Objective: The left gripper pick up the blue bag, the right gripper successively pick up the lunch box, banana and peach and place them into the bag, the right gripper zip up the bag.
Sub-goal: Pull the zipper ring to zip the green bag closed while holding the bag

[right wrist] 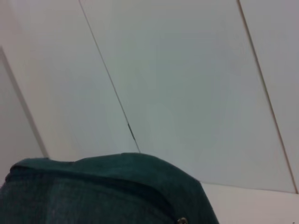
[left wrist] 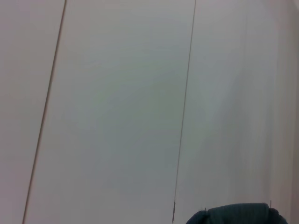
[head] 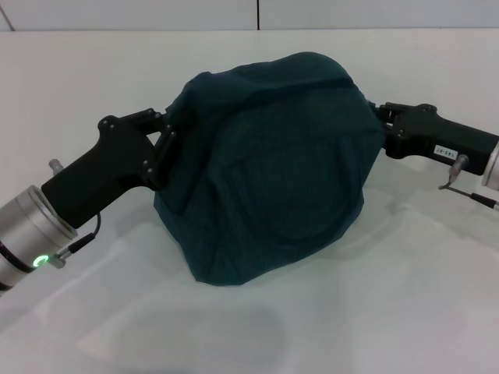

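The blue bag [head: 269, 167] stands bulging in the middle of the white table, a dark teal fabric mound. My left gripper [head: 165, 148] is at the bag's left side, shut on a fold of its fabric. From the right, my right gripper [head: 380, 117] reaches the bag's upper right edge, and its tips are hidden against the cloth. The bag's top shows in the left wrist view [left wrist: 236, 214]. In the right wrist view the bag [right wrist: 103, 191] shows a zipper seam and a small metal pull [right wrist: 182, 220]. The lunch box, banana and peach are out of view.
The white table [head: 390, 312] spreads in front of and around the bag. A pale panelled wall [left wrist: 117, 102] with thin vertical seams fills both wrist views. The right arm's thin cable with a metal plug [head: 452, 181] hangs near its wrist.
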